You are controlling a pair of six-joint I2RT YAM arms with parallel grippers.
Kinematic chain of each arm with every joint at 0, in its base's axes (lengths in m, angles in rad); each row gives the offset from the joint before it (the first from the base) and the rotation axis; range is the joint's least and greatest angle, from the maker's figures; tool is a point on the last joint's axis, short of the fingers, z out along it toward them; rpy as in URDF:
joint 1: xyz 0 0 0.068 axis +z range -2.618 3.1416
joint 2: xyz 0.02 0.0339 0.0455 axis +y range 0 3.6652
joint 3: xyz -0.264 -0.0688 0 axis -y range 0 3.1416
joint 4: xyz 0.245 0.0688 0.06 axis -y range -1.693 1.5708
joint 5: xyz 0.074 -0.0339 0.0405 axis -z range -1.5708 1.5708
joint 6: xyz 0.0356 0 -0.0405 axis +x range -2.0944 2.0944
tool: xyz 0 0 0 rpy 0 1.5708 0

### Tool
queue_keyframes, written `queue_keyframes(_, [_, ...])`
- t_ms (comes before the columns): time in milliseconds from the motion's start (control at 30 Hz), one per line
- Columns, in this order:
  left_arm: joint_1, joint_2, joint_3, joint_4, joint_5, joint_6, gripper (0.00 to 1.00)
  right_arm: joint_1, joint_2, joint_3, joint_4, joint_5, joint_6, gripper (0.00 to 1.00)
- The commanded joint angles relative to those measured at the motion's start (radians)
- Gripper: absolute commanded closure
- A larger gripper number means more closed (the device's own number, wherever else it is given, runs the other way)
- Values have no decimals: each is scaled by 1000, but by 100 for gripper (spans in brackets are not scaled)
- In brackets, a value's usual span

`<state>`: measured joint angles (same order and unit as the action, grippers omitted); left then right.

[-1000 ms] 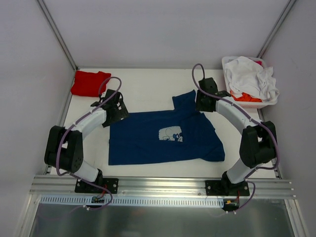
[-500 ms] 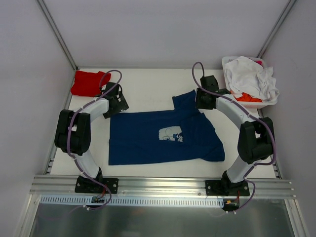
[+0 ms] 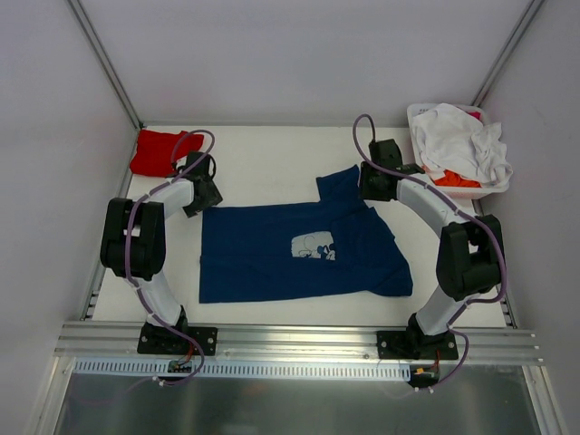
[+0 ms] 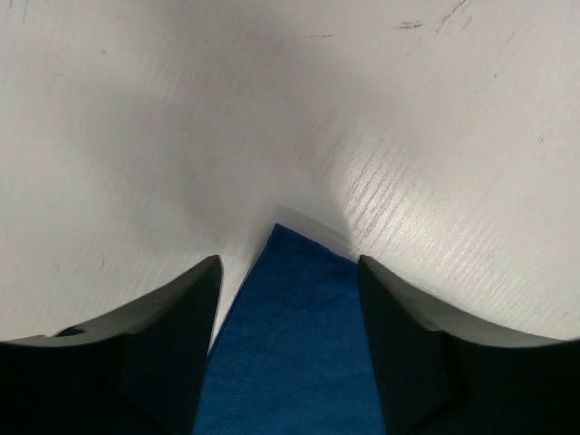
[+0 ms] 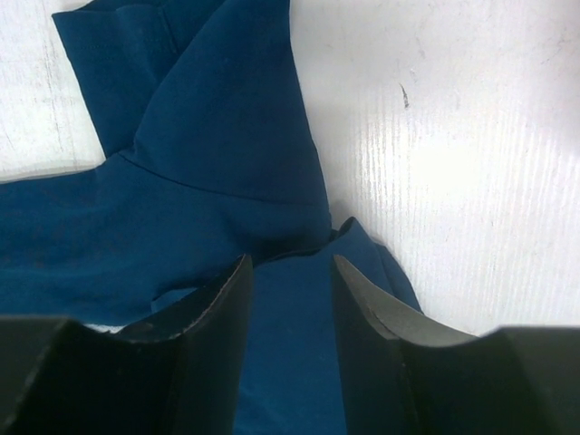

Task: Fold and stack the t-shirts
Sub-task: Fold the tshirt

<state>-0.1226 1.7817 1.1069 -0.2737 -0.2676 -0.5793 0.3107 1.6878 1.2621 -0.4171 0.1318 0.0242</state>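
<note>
Navy t-shirt (image 3: 299, 249): flat at mid-table (image 3: 272, 159), print up, long axis left to right, straight edge leftward, one sleeve pointing to the far edge. Left gripper (image 4: 288, 267): jaws apart, straddling its far-left corner. Right gripper (image 5: 292, 263): jaws apart over cloth by that sleeve. Red t-shirt (image 3: 156, 152): folded, far-left corner. White t-shirt (image 3: 458, 136) and orange t-shirt (image 3: 450, 179): heaped in the far-right basket (image 3: 419, 113).

The worktop (image 3: 272, 154) holds a blue tee (image 3: 263, 258) reaching both jaws, a red tee (image 3: 156, 154) past the left jaws, and a basket (image 3: 458, 192) by the right jaws.
</note>
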Motion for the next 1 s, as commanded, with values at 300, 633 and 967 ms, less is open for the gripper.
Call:
queue_keyframes(300, [12,70,88,-28,28,32,48,-10,-60,-13,17,-26,-15,57])
queue_keyframes(633, [26,104,116,-61,61,18,85,-27,-65,-9,20,-32,-14,57])
queue_keyframes(967, [26,101,111,-59,70,21,100,-110,93,106,41,-77,0,57])
